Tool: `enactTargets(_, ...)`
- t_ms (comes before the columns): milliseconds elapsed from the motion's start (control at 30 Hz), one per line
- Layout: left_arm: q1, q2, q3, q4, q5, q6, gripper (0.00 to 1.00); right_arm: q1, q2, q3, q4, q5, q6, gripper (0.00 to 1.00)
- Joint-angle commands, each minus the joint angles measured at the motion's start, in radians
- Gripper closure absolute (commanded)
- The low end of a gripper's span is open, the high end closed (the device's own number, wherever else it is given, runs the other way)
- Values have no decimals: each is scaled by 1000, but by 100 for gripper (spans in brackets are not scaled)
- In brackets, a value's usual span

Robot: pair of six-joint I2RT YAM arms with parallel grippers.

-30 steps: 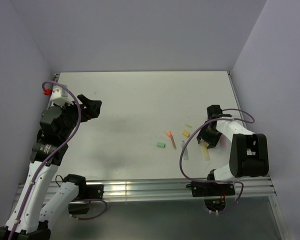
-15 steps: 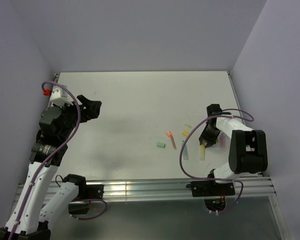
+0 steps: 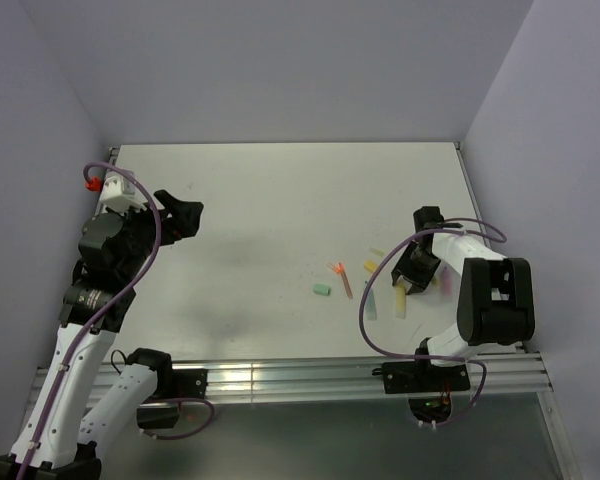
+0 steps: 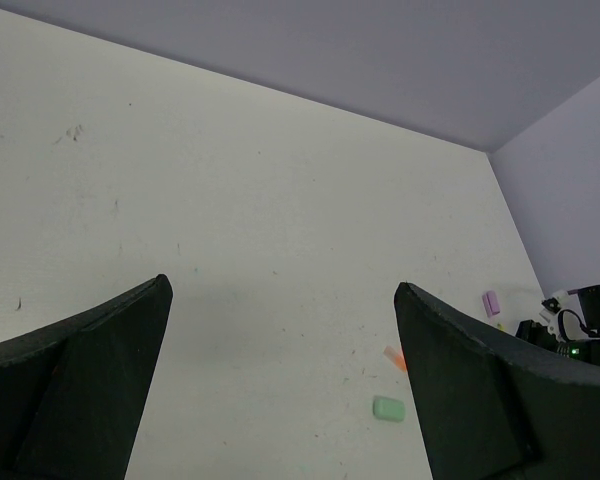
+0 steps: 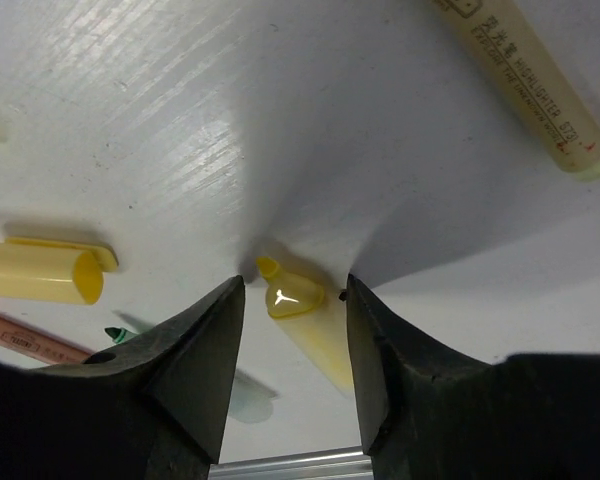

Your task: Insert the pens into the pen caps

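Observation:
My right gripper is open and low over the table. Its jaws stand on either side of the tip of the yellow pen, with small gaps on both sides. A yellow cap lies to the left. The orange-red pen, the mint-teal pen and a mint green cap lie further left. A yellow-orange pen lies beyond the jaws. A purple cap shows in the left wrist view. My left gripper is open and empty, raised at the far left.
A pale cream cap lies just behind the yellow cap. The aluminium rail runs along the table's near edge, close to the pens. Grey walls enclose the table on three sides.
My right gripper has turned and shifted slightly, and the yellow pen has slid and swung a little to the left with it. The left arm has not moved.

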Motion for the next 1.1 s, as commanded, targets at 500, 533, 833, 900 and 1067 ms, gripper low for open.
enactTargets(500, -3, -2, 57, 2, 11, 1, 1, 26, 21, -17, -26, 36, -14, 46)
enactTargets(533, -3, -2, 59, -1, 10, 2, 1, 33, 26, -15, -29, 36, -13, 46)
enactTargets(833, -3, -10, 63, -9, 11, 1, 0, 79, 40, -41, -29, 26, 20, 48)
enactTargets(900, -3, -11, 62, -13, 11, 2, 1, 89, 34, -40, -36, 32, 23, 48)
enactTargets(1067, -3, -14, 62, -19, 11, 2, 1, 100, 33, -40, -43, 36, 30, 51)
